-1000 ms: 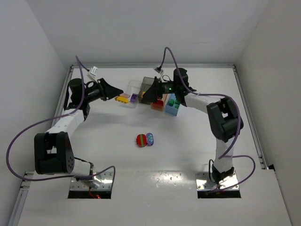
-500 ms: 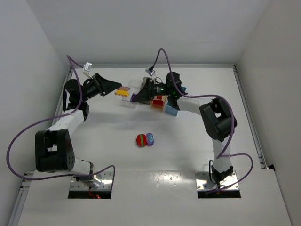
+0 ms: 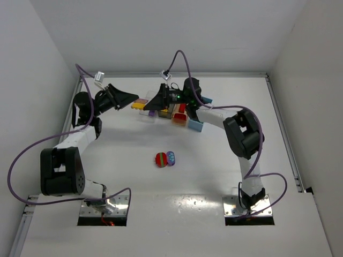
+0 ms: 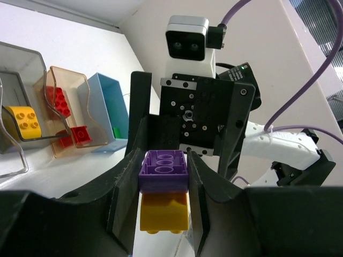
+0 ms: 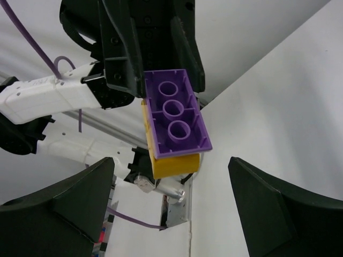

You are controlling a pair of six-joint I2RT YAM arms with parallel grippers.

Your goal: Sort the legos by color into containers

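My left gripper [image 3: 134,101] is shut on a lego cluster [image 3: 141,104], a purple brick [image 4: 163,170] stacked on a yellow brick [image 4: 163,211], held in the air left of the containers. My right gripper [image 3: 151,104] is open and faces that cluster [image 5: 174,115] head on. Its fingers [image 5: 80,206] stand wide to either side, not touching it. The tan-peach bin [image 4: 80,85] holds red bricks [image 4: 59,101]. The dark smoky bin [image 4: 32,59] holds a yellow brick [image 4: 24,120]. The light blue bin [image 4: 107,107] is beside them. A red, green and blue cluster [image 3: 165,158] lies mid-table.
The containers stand in a row at the back [image 3: 180,119], the right arm reaching over them. The clear bin [image 3: 144,114] holds a purple brick [image 3: 153,113]. White walls enclose the table on three sides.
My right gripper has swung left from over the bins to face the held cluster. My left gripper lifted the cluster slightly and then held still.
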